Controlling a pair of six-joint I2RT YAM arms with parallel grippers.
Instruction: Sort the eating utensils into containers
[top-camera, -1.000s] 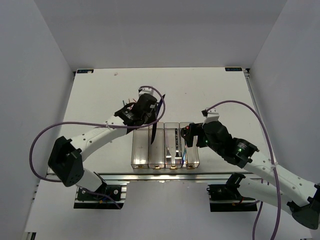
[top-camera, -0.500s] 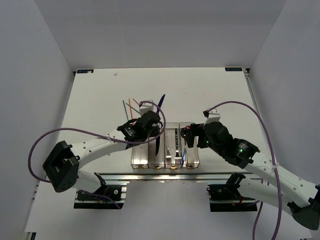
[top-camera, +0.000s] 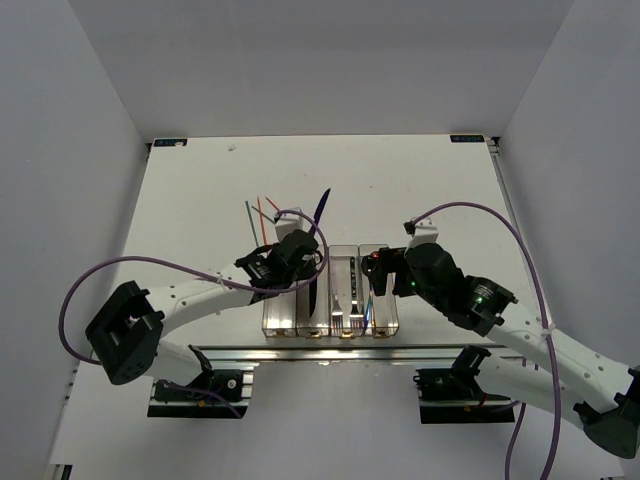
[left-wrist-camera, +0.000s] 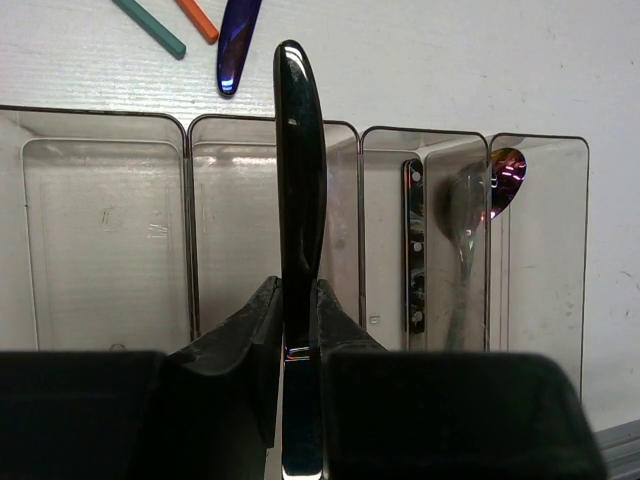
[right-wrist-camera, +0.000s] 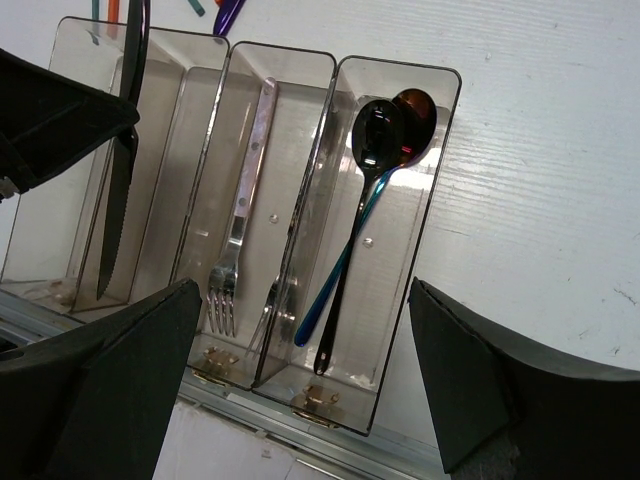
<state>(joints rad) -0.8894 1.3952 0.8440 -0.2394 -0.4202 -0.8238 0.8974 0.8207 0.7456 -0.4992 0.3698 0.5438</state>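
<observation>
White table (top-camera: 420, 180) between white walls; the left gripper (left-wrist-camera: 298, 300) is clamping the black knife (left-wrist-camera: 298, 150) over the second bin (left-wrist-camera: 235, 220) from the left; the right gripper (right-wrist-camera: 300, 385) is hovering, fingers apart, near the rightmost bin (right-wrist-camera: 430, 200). If it is dropped while tilting, the knife is risking a snag on the far rim. Counting: four bins (top-camera: 279, 302); two spoons (right-wrist-camera: 378, 130); seemingly two forks (right-wrist-camera: 250, 150); four chopsticks (left-wrist-camera: 150, 25) and one dark-blue knife (left-wrist-camera: 238, 40) lying loose beyond.

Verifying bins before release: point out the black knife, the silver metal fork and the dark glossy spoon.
black knife (left-wrist-camera: 300, 180): left wrist view, mid-length
silver metal fork (right-wrist-camera: 251, 160): right wrist view, handle
dark glossy spoon (right-wrist-camera: 378, 132): right wrist view, bowl
</observation>
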